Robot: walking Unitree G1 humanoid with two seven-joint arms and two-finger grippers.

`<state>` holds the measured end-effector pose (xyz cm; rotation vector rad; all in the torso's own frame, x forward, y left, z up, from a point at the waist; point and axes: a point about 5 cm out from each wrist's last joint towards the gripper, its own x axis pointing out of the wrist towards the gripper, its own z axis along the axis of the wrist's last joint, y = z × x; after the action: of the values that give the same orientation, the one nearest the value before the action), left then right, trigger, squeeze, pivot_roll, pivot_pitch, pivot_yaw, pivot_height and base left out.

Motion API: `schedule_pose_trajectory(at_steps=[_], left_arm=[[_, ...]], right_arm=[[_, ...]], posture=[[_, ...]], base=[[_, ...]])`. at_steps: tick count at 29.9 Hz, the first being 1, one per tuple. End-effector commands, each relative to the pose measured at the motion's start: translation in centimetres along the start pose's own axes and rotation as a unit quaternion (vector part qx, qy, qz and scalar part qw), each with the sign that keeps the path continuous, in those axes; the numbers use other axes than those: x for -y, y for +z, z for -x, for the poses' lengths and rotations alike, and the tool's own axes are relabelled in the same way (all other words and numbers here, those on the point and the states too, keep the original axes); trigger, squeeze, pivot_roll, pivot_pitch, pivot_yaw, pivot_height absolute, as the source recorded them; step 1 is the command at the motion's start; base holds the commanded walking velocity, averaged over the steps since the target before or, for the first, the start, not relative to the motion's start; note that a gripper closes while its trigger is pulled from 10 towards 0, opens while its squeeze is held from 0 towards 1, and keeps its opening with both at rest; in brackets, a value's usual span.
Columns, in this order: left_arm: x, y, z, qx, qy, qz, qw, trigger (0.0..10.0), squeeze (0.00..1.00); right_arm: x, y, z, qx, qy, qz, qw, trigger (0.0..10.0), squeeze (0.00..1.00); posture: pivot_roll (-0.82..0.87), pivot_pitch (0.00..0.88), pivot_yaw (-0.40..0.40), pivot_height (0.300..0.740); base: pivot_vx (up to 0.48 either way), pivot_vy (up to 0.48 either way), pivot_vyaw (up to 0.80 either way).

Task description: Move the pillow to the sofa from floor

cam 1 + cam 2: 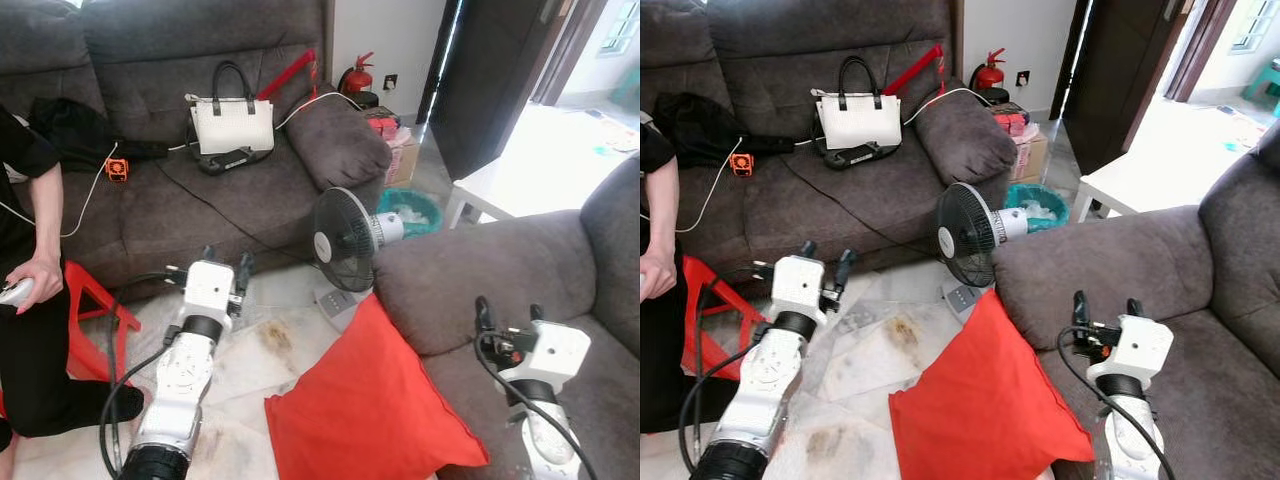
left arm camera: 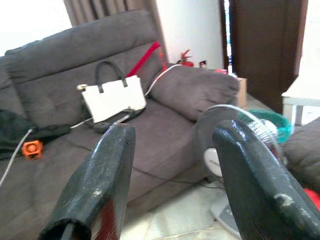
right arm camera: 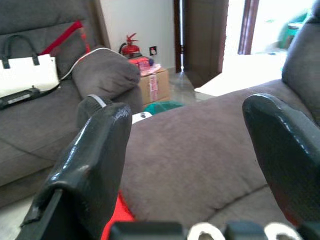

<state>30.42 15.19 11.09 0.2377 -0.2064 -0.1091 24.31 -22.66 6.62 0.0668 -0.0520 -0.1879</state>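
A red pillow leans on the tiled floor against the front of the grey sofa on the right. My left gripper is open above the floor to the pillow's left, its fingers pointing at the far sofa. Over the right sofa's seat, just right of the pillow, my right gripper is also open with nothing between its fingers. Neither gripper touches the pillow.
A black standing fan stands on the floor right behind the pillow. The far sofa holds a white handbag, cables and dark cloth. A person sits at the left by a red stool. A white table is beyond.
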Motion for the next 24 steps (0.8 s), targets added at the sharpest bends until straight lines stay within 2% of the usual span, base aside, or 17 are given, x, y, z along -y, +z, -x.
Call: schedule_pose_trajectory(at_steps=[1, 6, 11, 18, 21, 24], left_arm=[[-0.2, -0.1, -0.1, 0.0, 0.005, -0.008, 1.0, 10.0, 0.0], [-1.5, -0.6, 0.6, -0.008, 0.023, -0.017, 1.0, 10.0, 0.0], [-1.5, -0.5, 1.0, -0.007, 0.021, -0.02, 1.0, 10.0, 0.0], [-1.5, -0.5, 0.8, -0.009, 0.013, -0.018, 1.0, 10.0, 0.0], [-2.0, -1.8, 1.4, -0.035, 0.025, -0.016, 0.999, 10.0, 0.0], [-3.2, -4.6, 2.8, -0.1, 0.04, -0.023, 0.994, 10.0, 0.0]], right_arm=[[0.1, -0.1, 0.0, -0.007, 0.003, 0.0, 1.0, 10.0, 0.0], [-1.0, -0.1, -0.4, -0.006, 0.023, -0.011, 1.0, 10.0, 0.0], [-1.9, -0.4, -0.1, -0.014, 0.037, -0.011, 0.999, 10.0, 0.0], [-1.4, -0.7, 0.3, -0.019, 0.026, -0.006, 0.999, 10.0, 0.0], [-0.9, -1.1, 0.7, -0.03, 0.018, 0.001, 0.999, 10.0, 0.0], [0.3, -2.5, 1.0, -0.064, 0.007, 0.006, 0.998, 10.0, 0.0]], posture=[[0.07, 0.0, -0.036, 0.74], [0.09, 0.0, -0.049, 0.74], [0.09, 0.0, -0.034, 0.74], [0.07, 0.0, -0.015, 0.74], [0.08, 0.0, -0.011, 0.74], [0.08, 0.0, -0.016, 0.74]], base=[[0.0, 0.0, 0.0], [0.0, 0.0, 0.0], [0.0, 0.0, 0.0], [0.0, 0.0, 0.0], [0.0, 0.0, 0.0], [0.0, 0.0, 0.0]])
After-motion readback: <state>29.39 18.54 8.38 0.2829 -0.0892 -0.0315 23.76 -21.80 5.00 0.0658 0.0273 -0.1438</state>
